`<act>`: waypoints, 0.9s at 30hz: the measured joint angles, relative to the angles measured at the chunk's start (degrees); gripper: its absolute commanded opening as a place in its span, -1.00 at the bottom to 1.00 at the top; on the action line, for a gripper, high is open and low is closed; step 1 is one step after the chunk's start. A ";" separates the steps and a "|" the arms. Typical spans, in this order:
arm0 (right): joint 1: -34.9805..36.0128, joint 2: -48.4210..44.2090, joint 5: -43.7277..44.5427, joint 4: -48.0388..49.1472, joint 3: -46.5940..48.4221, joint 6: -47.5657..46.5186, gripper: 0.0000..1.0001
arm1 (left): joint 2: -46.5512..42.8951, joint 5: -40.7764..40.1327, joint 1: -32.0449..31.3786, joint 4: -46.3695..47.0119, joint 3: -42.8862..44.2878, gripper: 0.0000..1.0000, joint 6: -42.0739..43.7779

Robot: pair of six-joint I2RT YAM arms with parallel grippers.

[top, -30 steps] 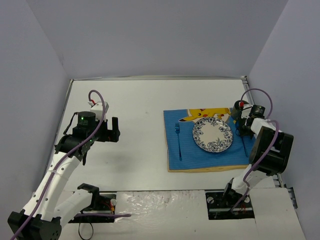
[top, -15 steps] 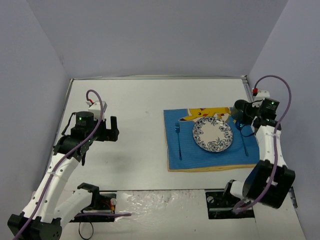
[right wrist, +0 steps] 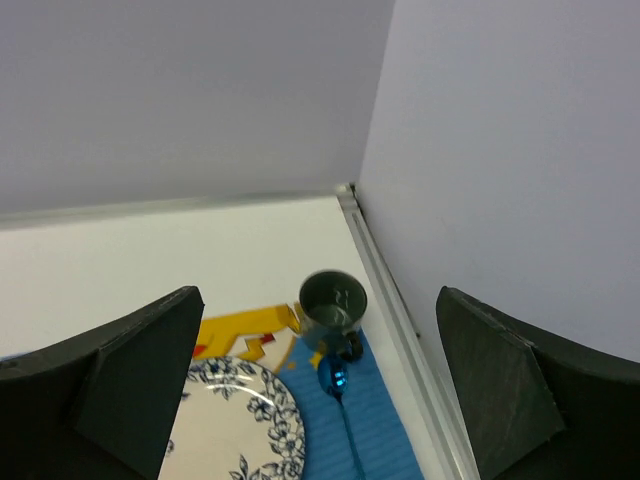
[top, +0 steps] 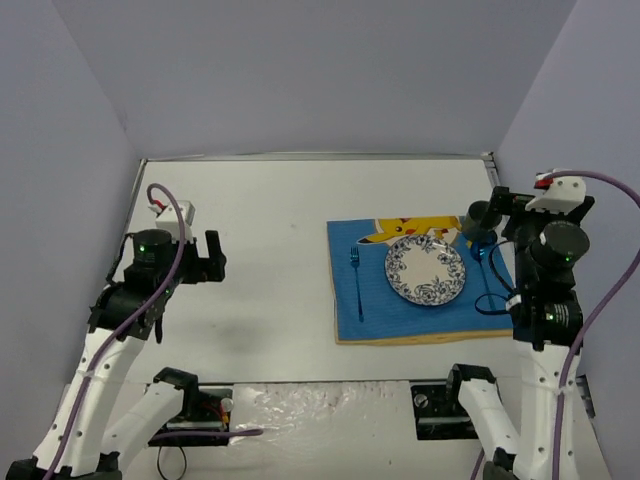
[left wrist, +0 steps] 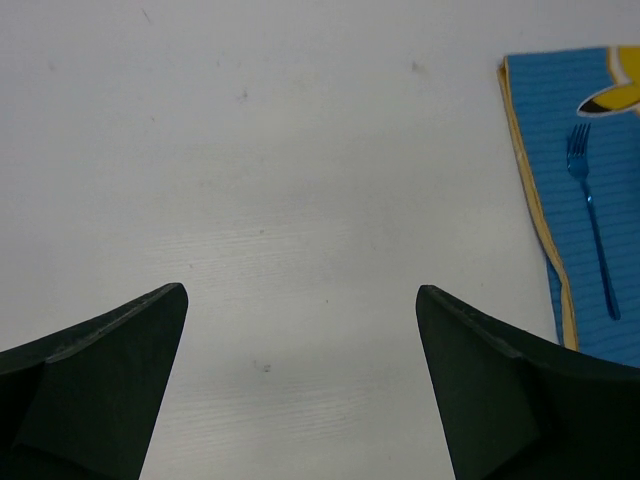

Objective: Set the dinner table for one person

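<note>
The dinner table (top: 270,210) is a wide white top. On its right half lies a blue cartoon-print mat (top: 370,310) with a blue-and-white floral plate (top: 425,271) on it. A blue fork (top: 356,280) lies left of the plate and a blue spoon (top: 487,270) right of it. A dark green mug (top: 478,215) stands upright at the mat's far right corner. My right gripper (top: 500,218) hangs open and empty, raised above the mug (right wrist: 332,303) and spoon (right wrist: 333,380). My left gripper (top: 213,258) is open and empty over bare table (left wrist: 300,150), with the fork (left wrist: 592,215) off to its right.
A metal rail (right wrist: 385,280) edges the table just right of the mug, with the grey side wall (right wrist: 520,150) rising behind it. Grey walls close the far and left sides. The arm bases (top: 330,405) sit at the near edge.
My right gripper opened wide, rose and drew back from the mug, which stays on the mat. My left arm shifted a little to the left, still open.
</note>
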 measured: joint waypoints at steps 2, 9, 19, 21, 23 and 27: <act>2.73 -4.34 2.15 -0.34 1.08 0.06 1.00 | -2.21 -1.35 0.00 -0.79 2.64 0.93 -0.38; 11.46 -18.22 10.58 -0.96 0.13 1.50 1.00 | -10.23 -7.08 0.00 -3.48 9.11 0.94 -0.44; 17.06 -33.96 15.93 -5.78 -8.31 3.78 1.00 | -23.81 -12.72 0.00 -4.13 4.04 0.94 -0.33; 17.54 -36.56 17.10 -6.63 -9.69 3.78 1.00 | -24.47 -13.69 0.00 -4.29 2.04 0.94 -0.15; 17.85 -38.29 18.37 -6.44 -11.03 3.88 1.00 | -24.65 -14.58 0.00 -4.09 0.20 0.94 0.20; 18.08 -40.30 20.55 -6.55 -14.42 4.79 1.00 | -26.21 -15.92 0.00 -2.50 -3.48 0.94 1.11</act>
